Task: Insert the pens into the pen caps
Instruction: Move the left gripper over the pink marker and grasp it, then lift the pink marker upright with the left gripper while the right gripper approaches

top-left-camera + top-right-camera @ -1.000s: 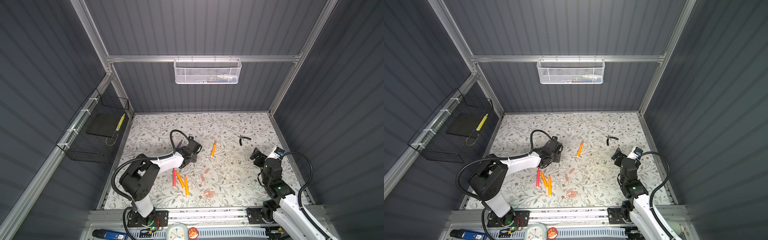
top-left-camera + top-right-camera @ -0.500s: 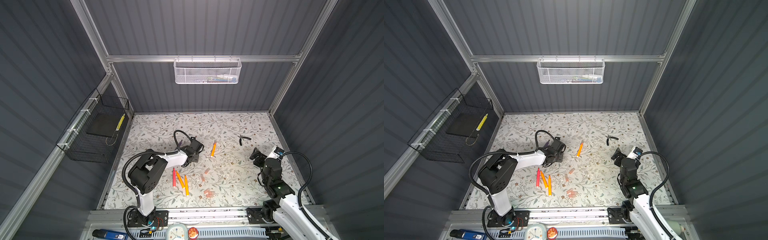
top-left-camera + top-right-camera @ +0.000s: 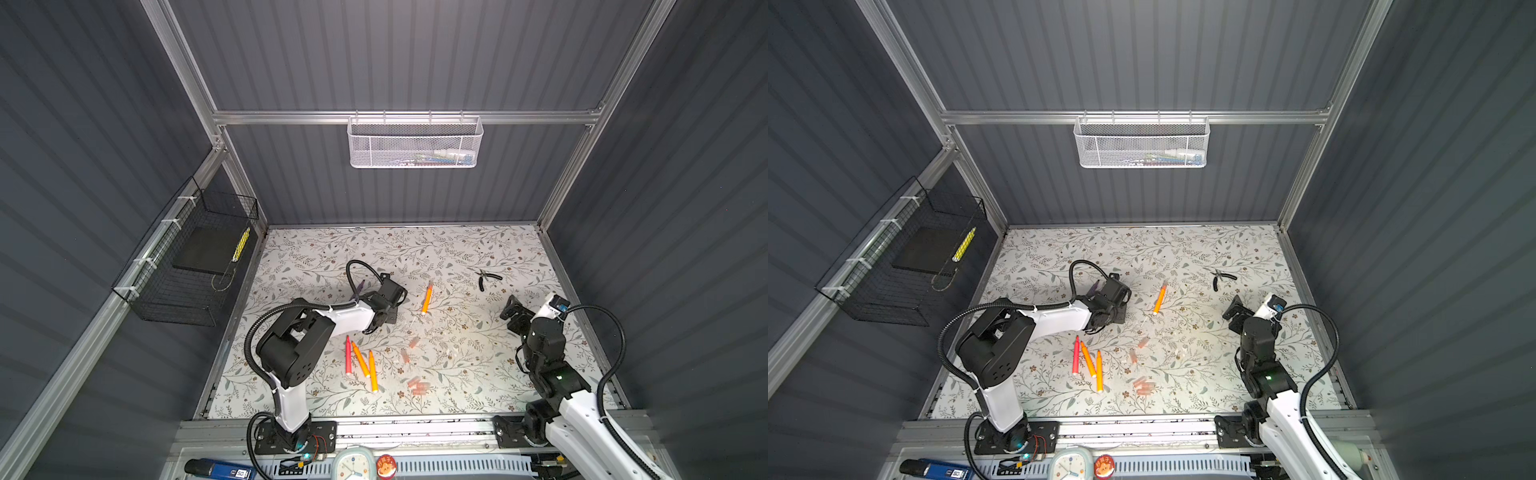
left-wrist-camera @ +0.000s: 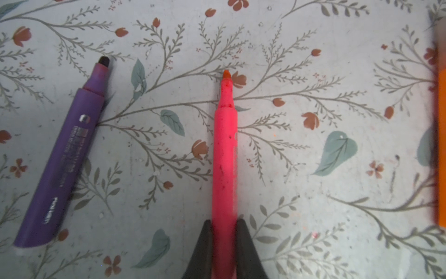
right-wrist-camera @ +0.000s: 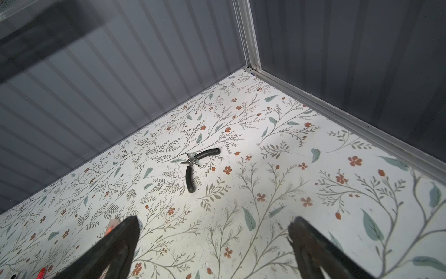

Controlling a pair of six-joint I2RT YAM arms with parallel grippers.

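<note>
1. Step in hand: picking up a pen. The left gripper [image 4: 224,223] is clenched on the tail end of the red-pink pen [image 4: 224,157]. The pen looks flat on the floral mat [image 4: 313,72], its bare tip pointing away from the jaws.
2. The right gripper [image 5: 214,224] is spread wide and holds nothing. It hovers over the mat with the pliers [image 5: 193,166] ahead of it (not a task item).
3. Next, my read: lift the pen, have the right arm take one of the pen caps [image 3: 417,384], then line the tip up with the cap mouth. The caps are small and see-through, so alignment needs care.
4. Only the left wrist view shows the grip itself. It also shows the purple pen [image 4: 65,159] lying beside the held pen, not touching it.
5. In both top views the held pen is hidden under the gripper.
6. The top views show the rest: three pens [image 3: 360,359] close together nearer the front, a lone orange pen [image 3: 427,298] right of the left gripper, and caps scattered mid-mat.
</note>
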